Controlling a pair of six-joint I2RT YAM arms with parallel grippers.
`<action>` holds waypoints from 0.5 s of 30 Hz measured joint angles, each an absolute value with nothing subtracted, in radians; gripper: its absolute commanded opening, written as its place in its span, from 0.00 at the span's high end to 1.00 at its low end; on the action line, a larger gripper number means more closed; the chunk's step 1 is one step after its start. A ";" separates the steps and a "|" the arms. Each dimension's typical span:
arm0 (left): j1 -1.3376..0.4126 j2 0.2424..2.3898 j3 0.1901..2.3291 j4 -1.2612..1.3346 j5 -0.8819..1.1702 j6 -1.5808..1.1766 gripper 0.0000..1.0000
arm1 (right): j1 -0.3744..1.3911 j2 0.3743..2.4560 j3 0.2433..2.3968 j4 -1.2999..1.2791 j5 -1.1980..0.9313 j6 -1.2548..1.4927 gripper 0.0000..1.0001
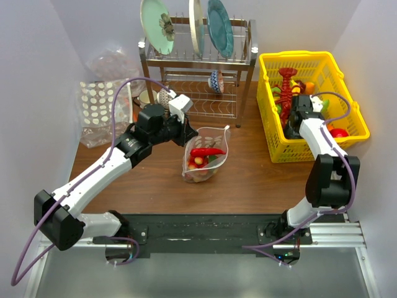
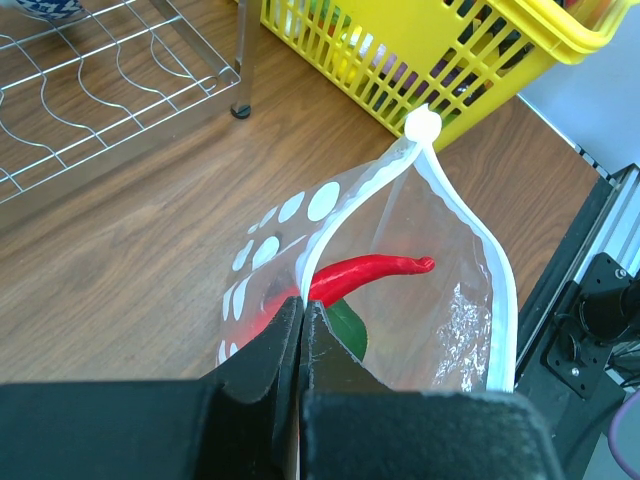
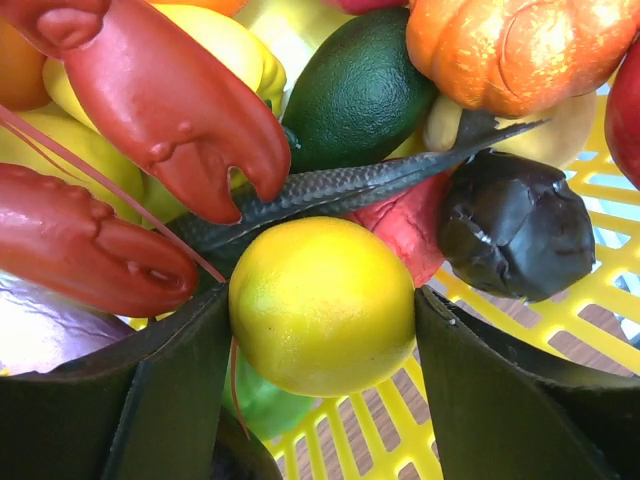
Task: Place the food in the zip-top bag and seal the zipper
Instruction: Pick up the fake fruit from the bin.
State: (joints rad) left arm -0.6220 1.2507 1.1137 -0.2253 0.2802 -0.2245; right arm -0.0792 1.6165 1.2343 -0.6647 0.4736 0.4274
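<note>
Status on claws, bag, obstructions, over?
Left claw shut on zip-top bag rim, mouth open, chili inside. Right claw flanks yellow fruit in basket, grip unconfirmed. Lobster crowds it.

I'm seeing clear glossy film on the zip-top bag (image 2: 450, 300), slick shiny plastic on the lobster claw (image 3: 180, 110), faintly pebbled satin skin on the lemon (image 3: 320, 305), glossy moulded plastic basket (image 1: 291, 149), bare polished-metal wire rack (image 2: 241, 50), matt wood-grain table (image 2: 130, 260).
</note>
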 measured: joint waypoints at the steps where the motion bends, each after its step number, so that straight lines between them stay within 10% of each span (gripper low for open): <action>1: -0.622 1.251 1.114 -0.225 0.280 -0.224 1.00 | -0.079 1.614 1.232 -0.663 0.478 0.431 0.42; 15: -0.616 1.251 1.102 -0.220 0.280 -0.224 1.00 | -0.079 1.361 1.214 -0.550 0.451 0.424 0.49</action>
